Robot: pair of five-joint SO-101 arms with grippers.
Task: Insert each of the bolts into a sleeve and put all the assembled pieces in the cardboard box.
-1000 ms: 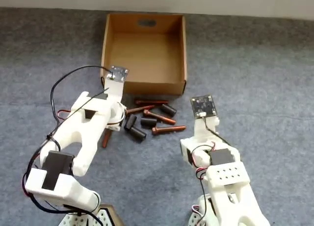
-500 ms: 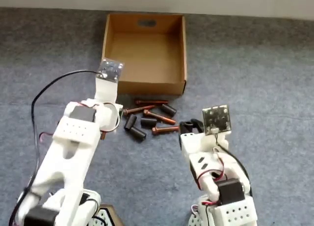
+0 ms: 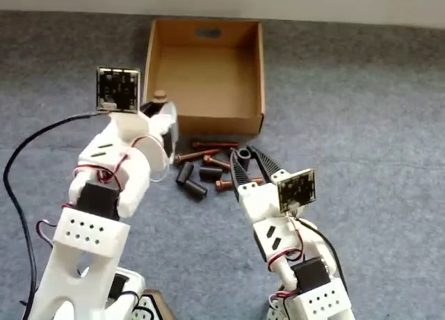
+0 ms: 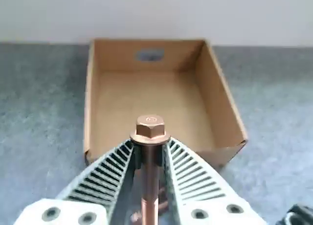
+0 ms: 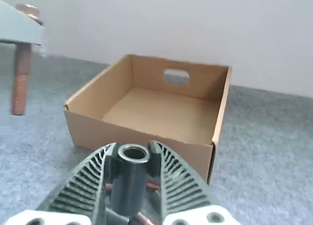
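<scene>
My left gripper is shut on a copper bolt, held upright with its hex head up, in front of the open cardboard box. In the high view this bolt's head shows by the box's left front corner. My right gripper is shut on a black sleeve, upright with its bore facing up; in the high view the sleeve sits between the black fingers. The held bolt hangs at the edge of the right wrist view. The box is empty.
Loose bolts and black sleeves lie in a small pile on the grey carpet just in front of the box. Open carpet spreads to the right of the box and around both arm bases.
Both arms have risen from the pile. The left gripper lifted a bolt and turned it upright; the right gripper came up holding a sleeve.
</scene>
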